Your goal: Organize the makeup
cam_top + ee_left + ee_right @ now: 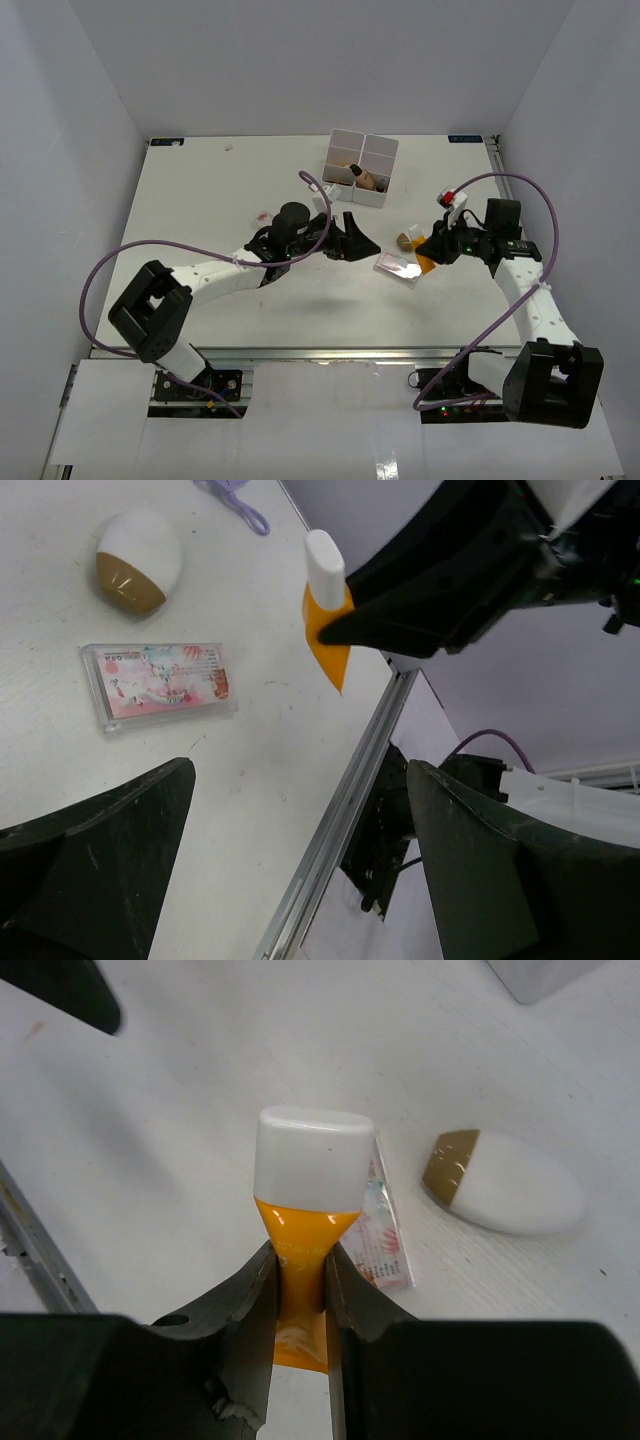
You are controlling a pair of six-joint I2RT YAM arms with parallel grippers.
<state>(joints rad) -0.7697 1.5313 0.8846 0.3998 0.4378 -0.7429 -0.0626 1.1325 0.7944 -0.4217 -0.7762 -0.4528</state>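
My right gripper (432, 252) is shut on the orange tube (300, 1260) with a white cap and holds it above the table; the tube also shows in the left wrist view (327, 620). Below it lies a flat pink packet (397, 267) (160, 680) (386, 1228). A white-gold egg-shaped piece (408, 241) (138, 560) (505, 1182) lies beside the packet. My left gripper (356, 240) (300, 870) is open and empty, just left of the packet. A tan dark-capped bottle (368, 179) lies in the white box. Other cosmetics are in the box too.
The white multi-compartment box (380, 150) stands at the back centre. A purple cable (312, 183) loops off the left arm near the box. The table's metal front edge (340, 810) runs well away from the left gripper.
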